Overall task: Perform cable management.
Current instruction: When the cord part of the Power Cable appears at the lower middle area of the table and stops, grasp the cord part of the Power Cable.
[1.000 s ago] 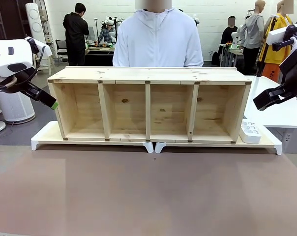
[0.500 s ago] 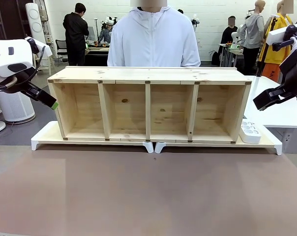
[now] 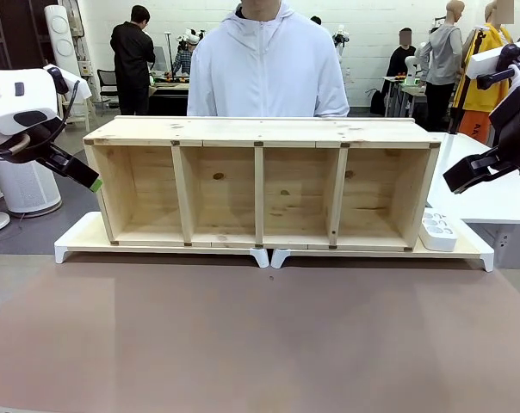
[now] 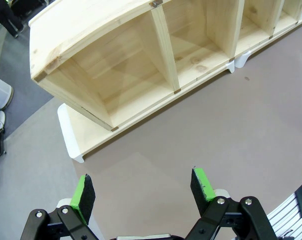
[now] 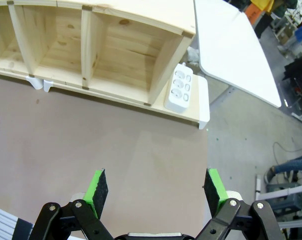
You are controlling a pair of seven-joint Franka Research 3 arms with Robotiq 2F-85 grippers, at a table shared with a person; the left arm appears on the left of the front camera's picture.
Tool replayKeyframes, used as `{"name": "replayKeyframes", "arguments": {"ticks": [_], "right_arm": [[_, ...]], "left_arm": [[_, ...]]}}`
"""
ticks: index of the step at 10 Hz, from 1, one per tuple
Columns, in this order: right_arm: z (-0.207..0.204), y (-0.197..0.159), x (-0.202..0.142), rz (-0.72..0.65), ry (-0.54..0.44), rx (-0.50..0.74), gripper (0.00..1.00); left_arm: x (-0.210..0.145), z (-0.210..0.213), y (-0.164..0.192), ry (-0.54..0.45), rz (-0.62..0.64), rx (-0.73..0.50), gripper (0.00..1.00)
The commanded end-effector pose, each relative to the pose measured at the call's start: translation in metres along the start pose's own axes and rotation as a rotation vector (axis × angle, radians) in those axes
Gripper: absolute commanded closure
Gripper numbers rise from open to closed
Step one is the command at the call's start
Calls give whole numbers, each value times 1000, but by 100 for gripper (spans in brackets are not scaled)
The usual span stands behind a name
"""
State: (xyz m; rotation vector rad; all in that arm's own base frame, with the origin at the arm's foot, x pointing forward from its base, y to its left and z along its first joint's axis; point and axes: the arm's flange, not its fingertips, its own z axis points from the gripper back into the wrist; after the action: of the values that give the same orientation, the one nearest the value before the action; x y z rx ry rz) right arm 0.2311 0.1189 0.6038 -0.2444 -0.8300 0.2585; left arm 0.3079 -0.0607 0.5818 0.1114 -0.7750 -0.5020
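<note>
The cable is out of view. A long wooden shelf (image 3: 262,131) with several open compartments lies on white risers (image 3: 79,237) across the table's far half; it also appears in both wrist views (image 4: 116,60) (image 5: 116,45). My left gripper (image 3: 86,176) hovers off the shelf's left end, open (image 4: 143,187) with nothing between its green pads. My right gripper (image 3: 468,172) hangs off the shelf's right end, also open (image 5: 156,187) and empty, above the brown tabletop.
A small white power strip (image 3: 438,231) (image 5: 180,93) lies on the riser by the shelf's right end. A person in a white hoodie (image 3: 269,73) stands behind the shelf. A white side table (image 5: 231,50) stands to the right. The brown tabletop (image 3: 260,335) spreads in front.
The person behind the shelf has shifted slightly and stands a bit taller. Both arms and grippers have stayed still.
</note>
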Motion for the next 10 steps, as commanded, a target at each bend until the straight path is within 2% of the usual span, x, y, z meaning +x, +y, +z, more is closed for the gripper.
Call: {"name": "replayKeyframes", "arguments": {"ticks": [1,10], "right_arm": [[0,0,0,1,-2,-3,0],[0,0,0,1,-2,-3,0]], "left_arm": [[0,-1,0,3,-2,1,0],[0,-1,0,3,-2,1,0]]}}
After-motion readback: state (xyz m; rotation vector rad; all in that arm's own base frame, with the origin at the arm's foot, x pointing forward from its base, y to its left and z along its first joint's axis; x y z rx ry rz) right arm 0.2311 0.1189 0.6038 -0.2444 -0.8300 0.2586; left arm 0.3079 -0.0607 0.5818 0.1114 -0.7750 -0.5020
